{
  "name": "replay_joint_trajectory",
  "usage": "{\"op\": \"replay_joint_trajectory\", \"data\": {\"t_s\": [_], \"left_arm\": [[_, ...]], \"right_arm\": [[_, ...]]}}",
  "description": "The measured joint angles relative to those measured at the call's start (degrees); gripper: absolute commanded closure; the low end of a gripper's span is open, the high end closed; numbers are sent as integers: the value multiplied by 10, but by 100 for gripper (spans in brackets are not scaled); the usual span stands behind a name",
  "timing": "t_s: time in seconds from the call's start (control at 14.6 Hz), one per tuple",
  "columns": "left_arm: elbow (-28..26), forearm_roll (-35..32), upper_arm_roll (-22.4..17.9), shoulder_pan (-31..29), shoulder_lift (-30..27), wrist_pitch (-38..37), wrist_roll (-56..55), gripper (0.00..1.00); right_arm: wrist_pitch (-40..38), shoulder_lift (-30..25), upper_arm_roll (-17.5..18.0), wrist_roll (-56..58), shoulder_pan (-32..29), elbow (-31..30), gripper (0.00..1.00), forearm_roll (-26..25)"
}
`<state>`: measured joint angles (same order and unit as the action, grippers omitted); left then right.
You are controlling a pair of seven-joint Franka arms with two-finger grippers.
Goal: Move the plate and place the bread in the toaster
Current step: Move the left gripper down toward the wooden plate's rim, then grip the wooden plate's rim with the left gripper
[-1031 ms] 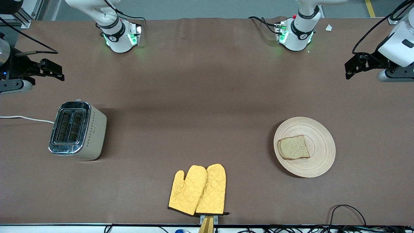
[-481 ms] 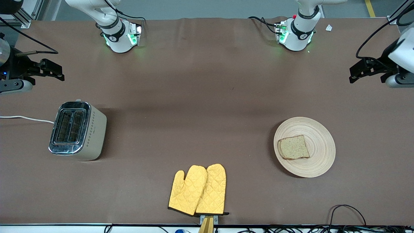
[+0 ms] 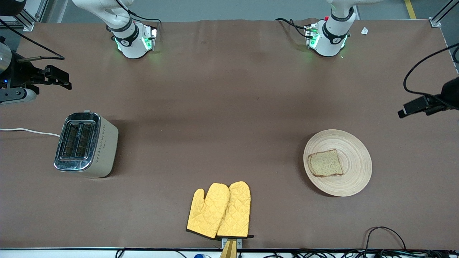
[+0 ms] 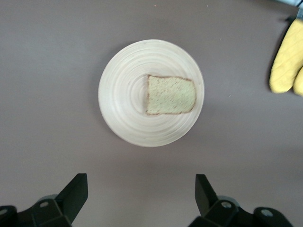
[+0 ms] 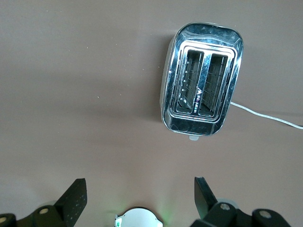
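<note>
The left gripper [image 4: 139,198], jaws spread and empty, has swung toward its end of the surface, now above the plate [image 3: 353,177] holding the bread [image 3: 325,163]. The right gripper [image 5: 137,198], also released, waits above the toaster [image 3: 86,144]. Nothing grasped yet.

surface [image 3: 229,107]: brown, matte, runs the full width of the front view
toaster [image 3: 86,144]: stands upright on the surface toward the right arm's end, its 2 slots facing up
cord [image 3: 28,131]: white, lies on the surface, runs from the toaster off that end
plate [image 3: 353,179]: flat on the surface toward the left arm's end, well apart from the toaster
oven mitts [image 3: 219,210]: 2, yellow, quilted, overlapping, flat on the surface between toaster and plate, nearer the front camera than both
</note>
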<state>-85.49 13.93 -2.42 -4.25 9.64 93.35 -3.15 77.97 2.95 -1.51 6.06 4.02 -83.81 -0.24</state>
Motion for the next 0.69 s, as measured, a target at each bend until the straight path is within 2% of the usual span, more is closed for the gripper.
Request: {"op": "replay_joint_trajectory", "data": {"t_s": [0.27,0.69], "left_arm": [[1,97,-1,-71,86,36,117,0],[2,229,-1,-148,221,43,281,1]], "right_arm": [[0,0,0,0,0,0,0,0],[0,0,0,0,0,-1,0,0]]}}
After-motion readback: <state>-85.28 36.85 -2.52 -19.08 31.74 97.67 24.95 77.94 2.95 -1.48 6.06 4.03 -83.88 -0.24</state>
